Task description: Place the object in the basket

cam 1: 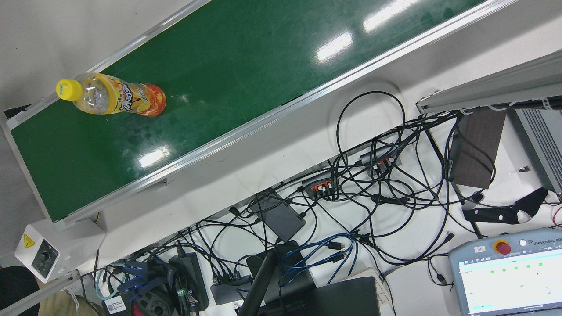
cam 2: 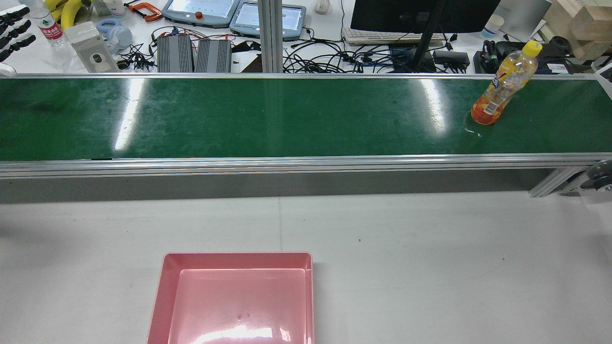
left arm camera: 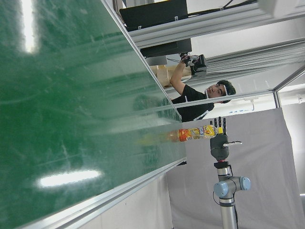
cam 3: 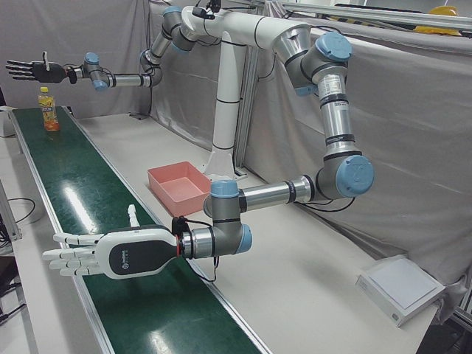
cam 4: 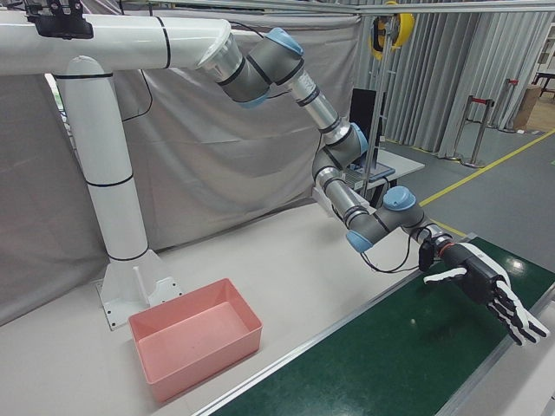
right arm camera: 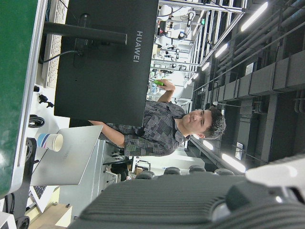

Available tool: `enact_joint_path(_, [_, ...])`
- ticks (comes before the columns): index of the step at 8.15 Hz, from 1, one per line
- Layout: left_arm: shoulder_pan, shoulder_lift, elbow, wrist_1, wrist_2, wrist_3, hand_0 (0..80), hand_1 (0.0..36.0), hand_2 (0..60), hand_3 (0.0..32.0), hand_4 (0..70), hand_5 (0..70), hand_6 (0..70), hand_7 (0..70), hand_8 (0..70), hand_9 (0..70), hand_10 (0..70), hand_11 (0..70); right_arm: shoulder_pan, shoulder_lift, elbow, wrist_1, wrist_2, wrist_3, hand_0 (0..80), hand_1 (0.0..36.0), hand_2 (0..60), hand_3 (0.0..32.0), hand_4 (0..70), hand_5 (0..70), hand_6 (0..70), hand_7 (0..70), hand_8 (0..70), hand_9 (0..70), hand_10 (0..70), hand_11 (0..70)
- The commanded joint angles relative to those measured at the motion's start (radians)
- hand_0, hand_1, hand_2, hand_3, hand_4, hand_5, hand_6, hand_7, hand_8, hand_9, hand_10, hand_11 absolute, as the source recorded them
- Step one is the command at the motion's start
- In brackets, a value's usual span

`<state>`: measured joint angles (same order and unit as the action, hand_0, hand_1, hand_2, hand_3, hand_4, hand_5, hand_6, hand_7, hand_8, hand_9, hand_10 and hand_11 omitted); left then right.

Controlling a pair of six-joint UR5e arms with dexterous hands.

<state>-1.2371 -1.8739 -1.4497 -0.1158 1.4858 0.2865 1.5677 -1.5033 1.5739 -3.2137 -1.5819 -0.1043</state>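
Pink plastic makes up the basket (cam 2: 239, 255), which sits nearest on the white table (cam 2: 430, 239). Nothing is in it yet, so the job has not really started. It waits close to the robot, likely so a hand can drop things in easily.

Past the table runs the long green belt (cam 2: 239, 119). The bottle (cam 2: 502, 91) stands upright on it, far over at the right end. It has a yellow cap and an orange label.

The right hand (cam 3: 33, 70) hangs in the air near the bottle and does not touch it. Its fingers are spread flat and it holds nothing. It looks ready to come in and grab.

The left hand (cam 3: 110, 254) floats over the other end of the belt, well apart from the bottle. It is spread wide and holds nothing too.
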Motion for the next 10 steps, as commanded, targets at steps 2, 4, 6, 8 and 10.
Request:
enact_joint_path(2, [-0.001,0.009,-0.024,-0.004,-0.001,-0.013,58.4,13.7,0.0,0.0,11.1,13.3,0.0,4.6,3.8,3.6,5.9,10.4,0.0,0.0,0.0,0.0,0.0,0.0,0.0,0.0,0.0,0.0,0.0,0.0,0.0,0.0,0.0,0.0,0.0,0.0])
enact_joint_path(4, [0.01,-0.002,-0.047,-0.01,0.001,-0.012,58.7,13.2,0.0,0.0,11.2,16.6,0.0,4.2,4.1,3.9,5.6,10.0,0.0,0.0,0.0,0.0,0.0,0.0,0.0,0.0,0.0,0.0,0.0,0.0,0.0,0.0,0.0,0.0,0.0,0.0])
enact_joint_path(6, [0.01,-0.001,-0.046,-0.007,0.004,-0.009,58.3,12.5,0.0,0.0,11.1,18.7,0.0,4.0,3.7,3.6,5.9,10.4,0.0,0.0,0.0,0.0,0.0,0.0,0.0,0.0,0.0,0.0,0.0,0.0,0.0,0.0,0.0,0.0,0.0,0.0])
enact_joint_path(8, [0.011,-0.002,-0.049,0.027,0.005,0.002,58.0,12.8,0.0,0.0,11.0,19.3,0.0,4.4,4.6,5.1,6.3,11.0,0.0,0.0,0.0,0.0,0.0,0.0,0.0,0.0,0.0,0.0,0.0,0.0,0.0,0.0,0.0,0.0,0.0,0.0])
enact_joint_path(10, [0.008,-0.001,-0.047,0.048,0.005,0.005,59.2,13.9,0.0,0.0,11.1,20.7,0.0,4.9,5.1,5.0,6.2,10.9,0.0,0.0,0.0,0.0,0.0,0.0,0.0,0.0,0.0,0.0,0.0,0.0,0.0,0.0,0.0,0.0,0.0,0.0])
